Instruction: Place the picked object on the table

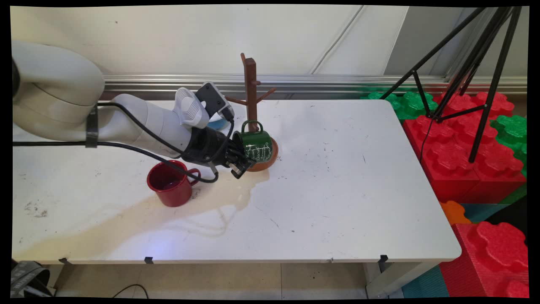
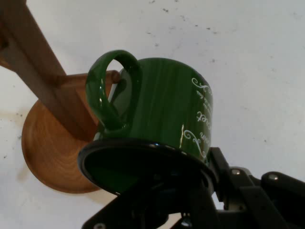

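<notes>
Gripper sits just left of centre in the main view, its fingers clamped on the rim of a green mug with white lettering. One finger reaches inside the mug's mouth and the other lies against the outer wall, as the hand view shows along its lower edge. The mug is tipped on its side, mouth toward the gripper and handle uppermost. It hangs over the round base of a wooden mug tree, just right of and in front of the tree's upright post. In the hand view the handle lies close by a short peg low on the post; whether they touch cannot be told.

To the lower left of the gripper a red mug stands upright on the white worktop, its handle turned right. A pale brownish shadow spreads across the worktop from beneath the tree's base toward the lower left. At the right of the frame red and green foam blocks lie on the floor, with a black tripod standing over them.
</notes>
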Tool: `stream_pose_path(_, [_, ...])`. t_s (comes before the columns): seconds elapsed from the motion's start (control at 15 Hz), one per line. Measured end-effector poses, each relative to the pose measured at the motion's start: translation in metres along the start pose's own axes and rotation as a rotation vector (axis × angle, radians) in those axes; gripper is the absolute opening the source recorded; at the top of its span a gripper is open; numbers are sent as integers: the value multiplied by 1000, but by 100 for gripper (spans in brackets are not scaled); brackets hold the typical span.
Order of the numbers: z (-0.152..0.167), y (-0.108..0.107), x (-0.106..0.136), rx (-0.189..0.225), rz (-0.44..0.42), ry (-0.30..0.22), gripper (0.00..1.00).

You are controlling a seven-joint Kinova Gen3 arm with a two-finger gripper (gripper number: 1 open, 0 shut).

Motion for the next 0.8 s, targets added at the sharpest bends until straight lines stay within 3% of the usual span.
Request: stream_pose_path(0.8, [-41, 18, 2, -59, 77, -44, 0])
